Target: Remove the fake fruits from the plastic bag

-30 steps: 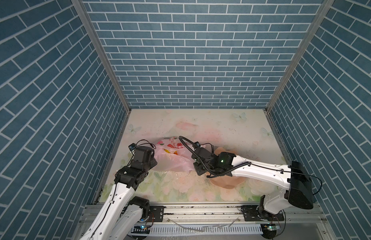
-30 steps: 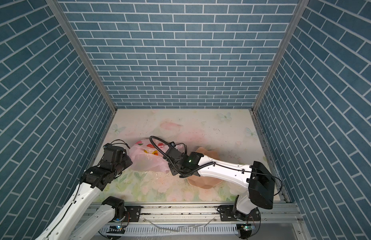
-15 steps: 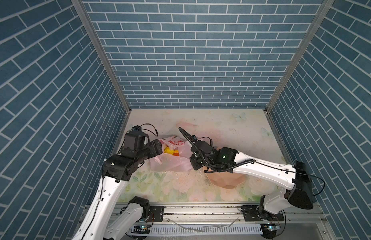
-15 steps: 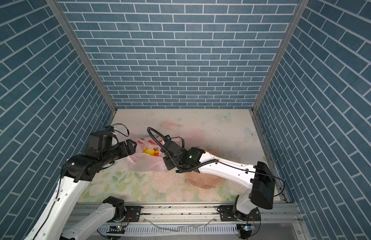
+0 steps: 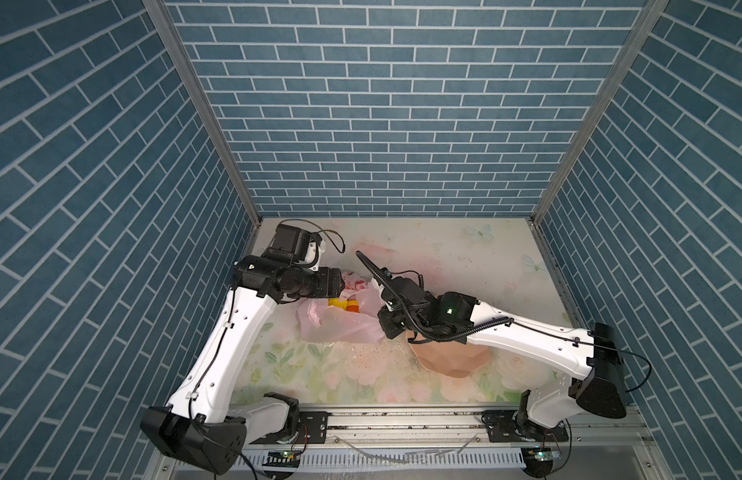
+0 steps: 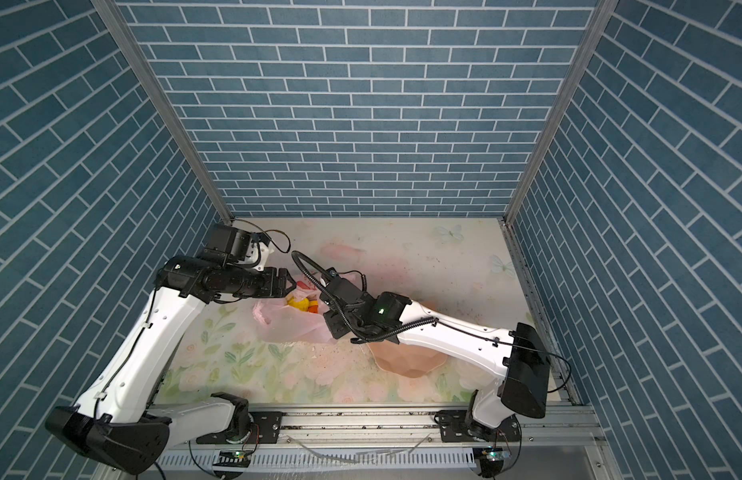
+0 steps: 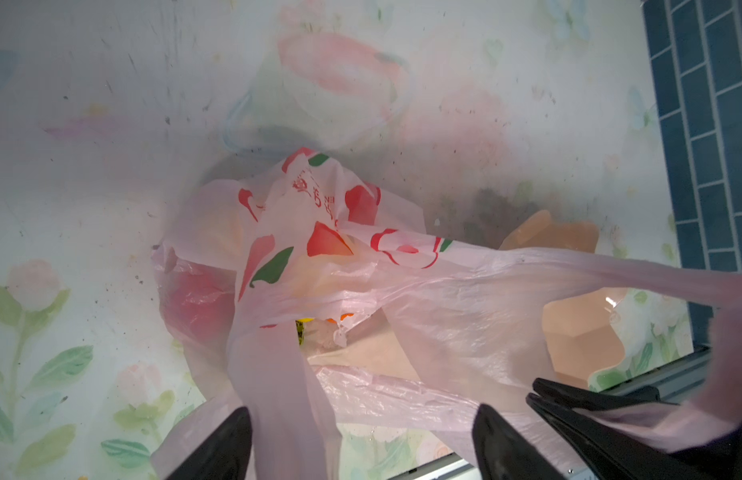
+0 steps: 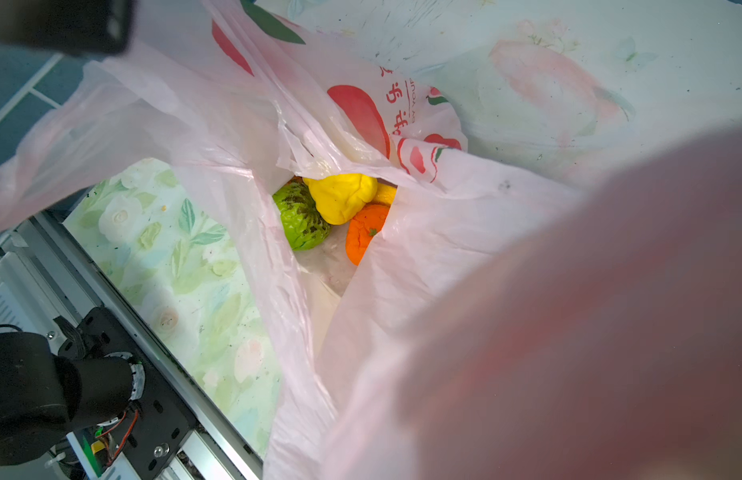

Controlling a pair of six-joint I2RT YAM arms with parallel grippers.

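The pink plastic bag (image 5: 344,328) (image 6: 294,326) lies on the floral mat with its mouth pulled open. Inside it I see fake fruits: a wrinkly yellow one (image 8: 340,199), a green one (image 8: 301,220) and an orange tangerine (image 8: 363,237). A red one (image 7: 195,299) shows through the film. My left gripper (image 7: 361,440) (image 6: 292,286) hovers open over the bag's mouth, with a handle strip hanging loose between its fingers. My right gripper (image 7: 531,392) (image 6: 332,328) is shut on the bag's other handle at the bag's right side. Bag film covers its jaws in the right wrist view.
A peach scalloped bowl (image 5: 452,361) (image 6: 411,361) sits on the mat under my right forearm, just right of the bag. Blue brick walls close in the left, back and right sides. A metal rail (image 5: 402,419) runs along the front edge.
My left arm has risen and swung back over the bag, and its gripper has opened. The right gripper has lifted its handle a little, so the mouth gapes and the fruits show.
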